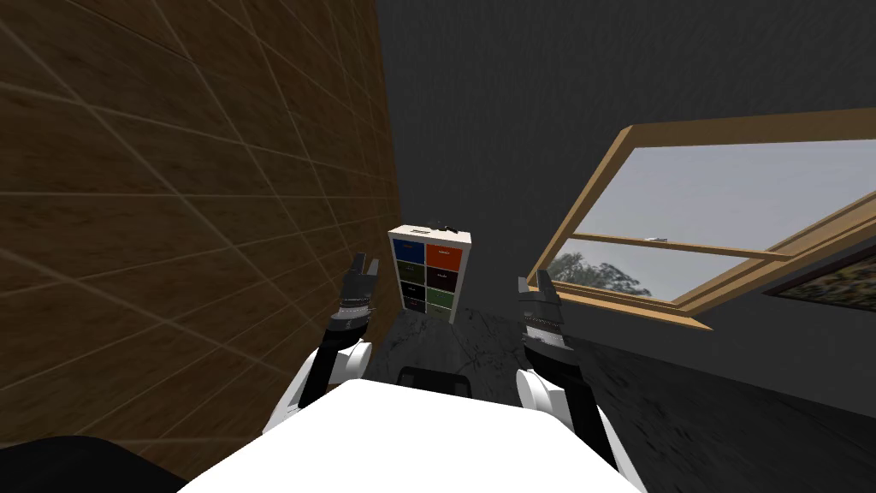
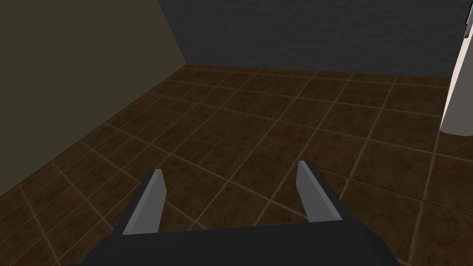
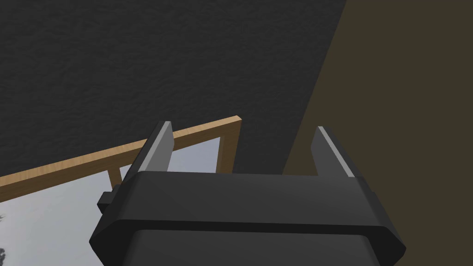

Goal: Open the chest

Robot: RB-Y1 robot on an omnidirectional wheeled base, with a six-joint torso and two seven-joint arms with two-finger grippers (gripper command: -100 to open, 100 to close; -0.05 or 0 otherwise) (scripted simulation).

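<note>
The chest (image 1: 430,270) is a small white cabinet with several coloured drawer fronts in blue, orange, green and dark tones, all flush. It stands some way ahead of me, between my two raised arms in the head view. My left gripper (image 1: 364,267) is open and holds nothing; in its wrist view its fingers (image 2: 152,194) are in front of brown wall tiles, with a white upright side (image 2: 457,92) at the edge. My right gripper (image 1: 535,287) is also open and empty, its fingers (image 3: 159,143) spread wide. Both grippers are well short of the chest.
The head view is only slightly tilted. Brown wall tiles (image 1: 171,214) stretch along the left, a dark grey wall (image 1: 513,103) stands behind the chest, and a wooden-framed window (image 1: 710,222) is on the right. Small dark items (image 1: 445,227) lie on the chest's top.
</note>
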